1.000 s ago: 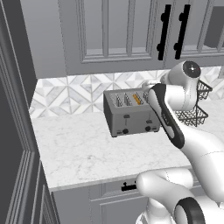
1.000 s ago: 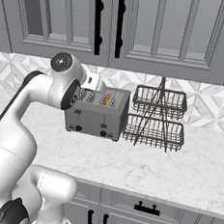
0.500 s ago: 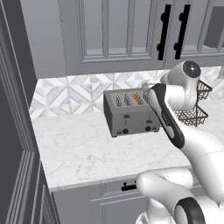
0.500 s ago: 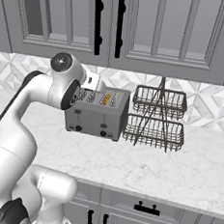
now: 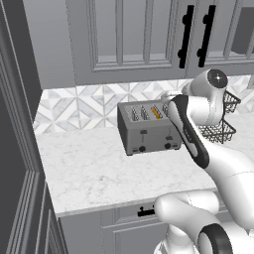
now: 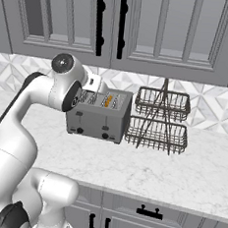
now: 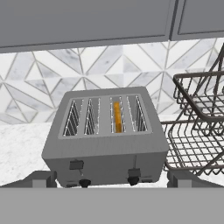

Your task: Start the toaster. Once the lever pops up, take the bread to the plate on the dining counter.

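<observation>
The grey toaster (image 7: 105, 151) stands on the marble counter by the tiled wall, also seen in the left base view (image 5: 146, 129) and the right base view (image 6: 98, 117). The bread (image 7: 117, 116), an orange-tan slice, sits deep in the third slot from the left. Of the two black levers, the right lever (image 7: 134, 173) sits lower than the left lever (image 7: 76, 165). My gripper (image 7: 111, 179) hovers in front of and above the toaster, open, its fingertips (image 7: 41, 178) wide apart with nothing between them; the hand (image 6: 95, 82) shows over the toaster's left end. The plate and the dining counter are out of view.
A dark two-tier wire basket rack (image 6: 159, 121) stands close to the toaster's right side. Grey wall cabinets (image 6: 120, 23) hang above. A tall dark panel (image 5: 17, 149) borders the counter (image 5: 84, 168) on the left.
</observation>
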### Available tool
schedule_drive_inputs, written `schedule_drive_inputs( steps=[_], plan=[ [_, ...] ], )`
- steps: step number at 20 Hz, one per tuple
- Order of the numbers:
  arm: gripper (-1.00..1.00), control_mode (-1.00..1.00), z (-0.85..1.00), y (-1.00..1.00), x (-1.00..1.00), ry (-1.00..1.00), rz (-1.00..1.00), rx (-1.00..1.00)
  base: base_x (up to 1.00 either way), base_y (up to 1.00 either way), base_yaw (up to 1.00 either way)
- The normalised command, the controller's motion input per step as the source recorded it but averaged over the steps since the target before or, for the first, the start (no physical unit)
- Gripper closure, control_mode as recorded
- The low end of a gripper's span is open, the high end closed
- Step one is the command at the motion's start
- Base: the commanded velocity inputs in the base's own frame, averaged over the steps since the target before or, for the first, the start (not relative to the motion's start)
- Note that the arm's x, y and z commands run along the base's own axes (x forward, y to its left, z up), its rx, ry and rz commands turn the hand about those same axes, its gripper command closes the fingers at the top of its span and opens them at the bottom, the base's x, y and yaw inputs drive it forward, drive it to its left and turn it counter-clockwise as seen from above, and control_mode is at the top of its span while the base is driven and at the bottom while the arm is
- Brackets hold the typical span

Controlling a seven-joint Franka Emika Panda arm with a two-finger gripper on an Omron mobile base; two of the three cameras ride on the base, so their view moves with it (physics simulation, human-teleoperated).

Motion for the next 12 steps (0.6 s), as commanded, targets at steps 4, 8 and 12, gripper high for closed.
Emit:
schedule_drive_inputs(
  steps=[4, 8, 12],
  plan=[
    [-1.0, -1.0, 0.0, 0.0, 0.0, 0.0, 0.0, 0.0, 0.0, 0.0, 0.0],
    [-1.0, -1.0, 0.0, 0.0, 0.0, 0.0, 0.0, 0.0, 0.0, 0.0, 0.0],
    [-1.0, -1.0, 0.0, 0.0, 0.0, 0.0, 0.0, 0.0, 0.0, 0.0, 0.0]
  ],
)
